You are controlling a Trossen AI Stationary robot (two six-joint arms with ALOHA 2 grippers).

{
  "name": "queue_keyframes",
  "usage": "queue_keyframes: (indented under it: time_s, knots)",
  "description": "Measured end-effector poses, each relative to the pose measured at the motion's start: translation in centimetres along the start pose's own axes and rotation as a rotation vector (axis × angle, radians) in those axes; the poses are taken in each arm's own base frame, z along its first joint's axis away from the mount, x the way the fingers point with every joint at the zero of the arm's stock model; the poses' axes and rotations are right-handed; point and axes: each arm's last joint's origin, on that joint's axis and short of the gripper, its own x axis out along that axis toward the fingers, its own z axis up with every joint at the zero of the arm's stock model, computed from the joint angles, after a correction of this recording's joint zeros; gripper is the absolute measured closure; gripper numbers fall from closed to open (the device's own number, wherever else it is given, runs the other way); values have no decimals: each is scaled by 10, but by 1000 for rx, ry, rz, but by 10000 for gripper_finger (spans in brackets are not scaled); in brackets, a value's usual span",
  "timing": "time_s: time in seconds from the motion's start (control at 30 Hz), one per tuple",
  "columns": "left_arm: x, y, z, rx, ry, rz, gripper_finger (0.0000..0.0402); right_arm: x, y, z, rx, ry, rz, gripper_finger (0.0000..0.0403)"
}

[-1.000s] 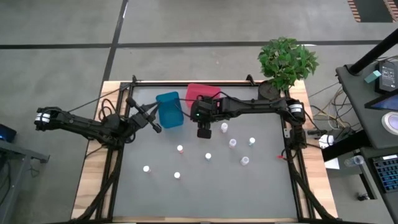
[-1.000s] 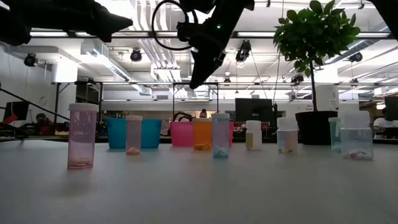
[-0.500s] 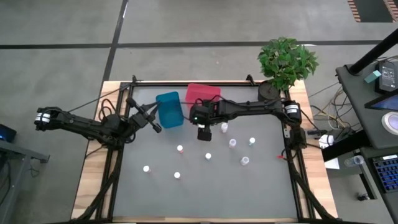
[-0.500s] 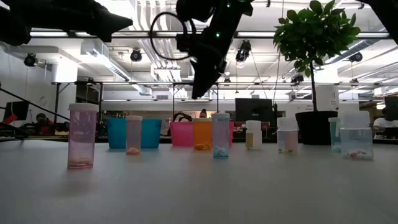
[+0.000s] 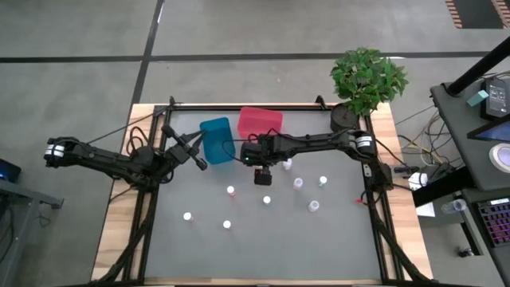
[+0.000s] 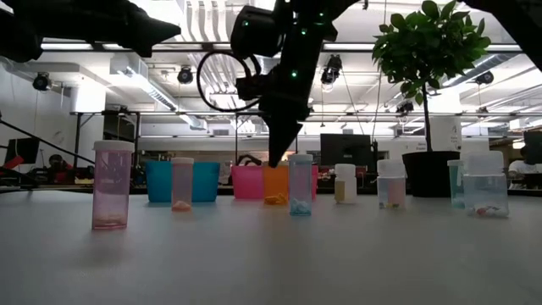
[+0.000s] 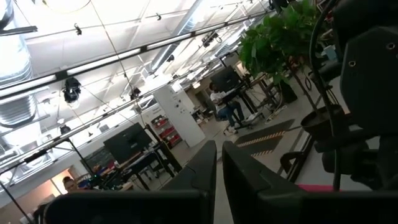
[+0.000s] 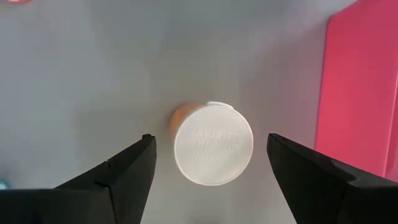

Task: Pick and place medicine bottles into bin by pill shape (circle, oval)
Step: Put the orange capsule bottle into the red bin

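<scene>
My right gripper [image 5: 262,176] is open and points straight down over the orange medicine bottle [image 8: 213,152]. The bottle's white cap sits between the two fingers [image 8: 124,177] in the right wrist view. In the low view the gripper's tip [image 6: 275,158] hangs just above this bottle [image 6: 275,185]. In the high view the gripper hides it. Several small white-capped bottles stand on the grey table, such as one [image 5: 230,191], another [image 5: 267,200] and a third [image 5: 298,183]. The blue bin [image 5: 217,139] and the pink bin [image 5: 260,121] stand at the back. My left gripper [image 5: 197,161] is shut and waits left of the blue bin.
A potted plant [image 5: 366,80] stands at the back right corner. In the right wrist view the pink bin's wall [image 8: 360,81] is close beside the orange bottle. In the low view a pink-tinted bottle [image 6: 113,196] stands nearest at the left. Black frame rails [image 5: 374,215] edge the table.
My right gripper has come down and a little toward the table's front, over the orange bottle. The left arm has not moved.
</scene>
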Motion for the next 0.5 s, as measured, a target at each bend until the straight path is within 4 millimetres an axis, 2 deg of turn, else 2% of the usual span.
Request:
queue_keyframes:
  time_s: [0.5]
  knots:
    - [0,0,0,-1,-1,0,392,2,-2,2,33,-17,24,117]
